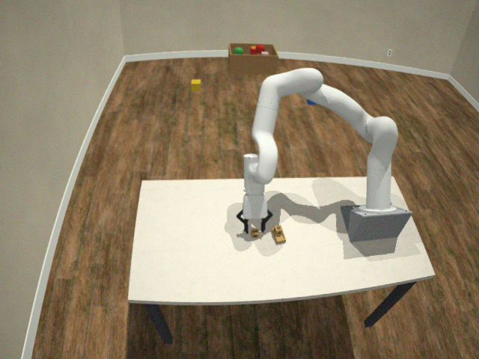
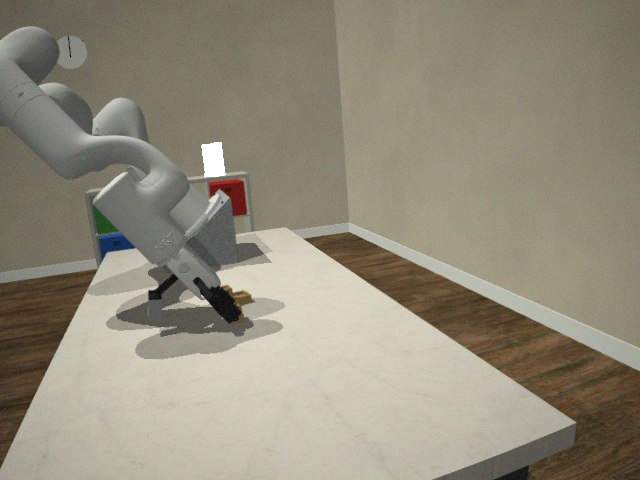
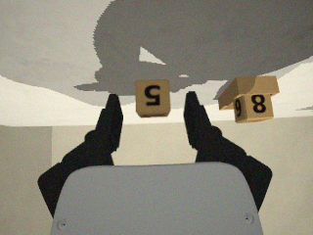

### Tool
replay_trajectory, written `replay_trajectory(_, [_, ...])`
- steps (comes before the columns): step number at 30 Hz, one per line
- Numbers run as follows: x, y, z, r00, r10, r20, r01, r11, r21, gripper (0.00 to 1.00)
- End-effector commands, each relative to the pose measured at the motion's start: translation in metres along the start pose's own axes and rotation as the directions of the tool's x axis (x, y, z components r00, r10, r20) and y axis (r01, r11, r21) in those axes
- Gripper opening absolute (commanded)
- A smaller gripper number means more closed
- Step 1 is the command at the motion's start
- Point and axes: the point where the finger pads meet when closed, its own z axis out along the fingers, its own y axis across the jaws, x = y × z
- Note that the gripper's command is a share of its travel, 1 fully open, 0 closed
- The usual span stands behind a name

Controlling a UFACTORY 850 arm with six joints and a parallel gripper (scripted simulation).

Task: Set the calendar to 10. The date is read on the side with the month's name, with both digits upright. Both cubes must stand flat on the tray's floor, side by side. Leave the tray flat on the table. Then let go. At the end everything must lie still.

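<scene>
Standing between the released fingers of the black-and-white gripper [image 1: 254, 227] [image 2: 195, 308] [image 3: 153, 103], the small wooden cube with a 5 [image 1: 254, 232] [image 3: 153, 98] touches neither; the wooden tray [image 1: 280, 238] [image 2: 244, 296] [image 3: 251, 85] lies beside, toward the counter's arm-side edge.

A yellow block [image 1: 196, 85] and a brown box [image 1: 253, 64] of toys stand on the floor. A clock [image 2: 71, 52] hangs above a shelf unit [image 2: 250, 206] with coloured bins.

Beige walls [image 1: 61, 116] [image 2: 465, 129] meet a brown wooden floor [image 1: 193, 146] [image 2: 594, 413] along white skirting [image 1: 73, 170] [image 2: 491, 294]; a round clock [image 2: 72, 51] hangs above a shelf unit [image 2: 248, 198].
</scene>
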Motion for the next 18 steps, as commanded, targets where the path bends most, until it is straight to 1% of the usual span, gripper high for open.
replay_trajectory(1, [0.000, -0.001, -0.001, 1.000, -0.001, 0.000, 0.001, 1.000, 0.002, 0.69])
replay_trajectory(9, [-0.003, -0.001, -0.005, 1.000, -0.001, 0.000, 0.001, 1.000, 0.002, 0.69])
replay_trajectory(18, [-0.018, -0.001, -0.025, 1.000, -0.001, 0.000, 0.001, 1.000, 0.002, 0.69])
